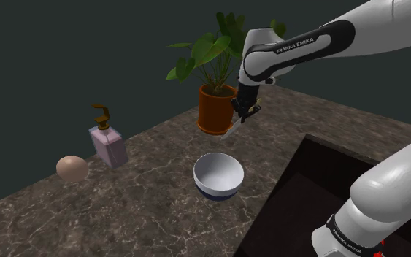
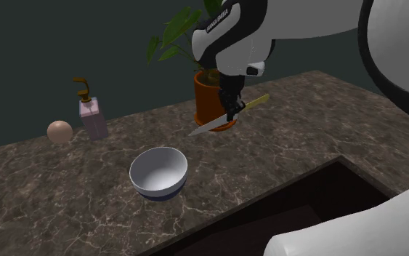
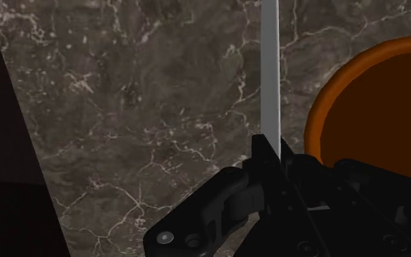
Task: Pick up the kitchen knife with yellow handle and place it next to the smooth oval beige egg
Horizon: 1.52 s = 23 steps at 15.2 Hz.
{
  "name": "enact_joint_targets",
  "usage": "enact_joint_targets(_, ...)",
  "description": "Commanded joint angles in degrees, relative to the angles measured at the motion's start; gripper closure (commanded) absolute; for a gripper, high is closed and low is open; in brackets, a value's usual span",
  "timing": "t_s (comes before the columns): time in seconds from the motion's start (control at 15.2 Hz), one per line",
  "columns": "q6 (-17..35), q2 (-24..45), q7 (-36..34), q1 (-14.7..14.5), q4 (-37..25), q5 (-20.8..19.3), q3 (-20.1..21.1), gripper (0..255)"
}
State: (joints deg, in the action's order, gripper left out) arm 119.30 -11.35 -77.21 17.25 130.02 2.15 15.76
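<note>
Looks like the carry leg of the job. Got the knife (image 2: 208, 126) clamped tight in the gripper (image 2: 230, 109), hanging well up off the surface (image 1: 145, 212) and just beside the orange plant pot (image 1: 216, 108). Pinched roughly where blade meets handle, judging by the second exterior view, with the yellow handle poking out one side of the gripper and the blade slanting down out the other. Same story in the wrist view: blade running straight out ahead of the gripper, pot rim close alongside.

Tips for doing this bit well:

- Keep the height for the whole trip. Tip of the blade hangs lower than the gripper, so probably first to clip anything.
- Pull away from the pot before swinging, given how close it sits.
- Head for the egg (image 1: 72, 169), way off from the gripper and down on the surface, well apart from the knife.
- Mind the soap dispenser (image 1: 107, 142), parked just beside the egg on the gripper's side of it, so pretty much in the straight line over. Better to go over it or curve round than to cut close.
- Ignore the white bowl (image 1: 218, 176), below the gripper and a bit off that line, but don't drop low over it.
- Come down slowly on the egg's open side, level the blade out first, and don't nudge the egg. Round thing, probably rolls.
- Release only once the knife rests flat.
</note>
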Motion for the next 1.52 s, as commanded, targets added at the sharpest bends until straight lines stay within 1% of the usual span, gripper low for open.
enact_joint_targets(0.0,-1.56,-0.69,0.14,-0.02,-0.86,0.16,-0.10,255)
enact_joint_targets(0.4,-5.67,-1.89,0.41,0.00,-3.81,0.36,-0.35,255)
enact_joint_targets(0.66,-6.04,2.02,-5.58,-1.98,-8.01,-0.16,3.29,255)
enact_joint_targets(0.92,-6.72,6.85,-11.75,-4.03,-13.25,-1.60,6.66,255)
enact_joint_targets(1.19,-7.89,12.62,-18.04,-6.42,-19.61,-4.02,9.61,255)
enact_joint_targets(1.45,-9.78,19.30,-24.26,-9.56,-27.24,-7.31,11.85,255)
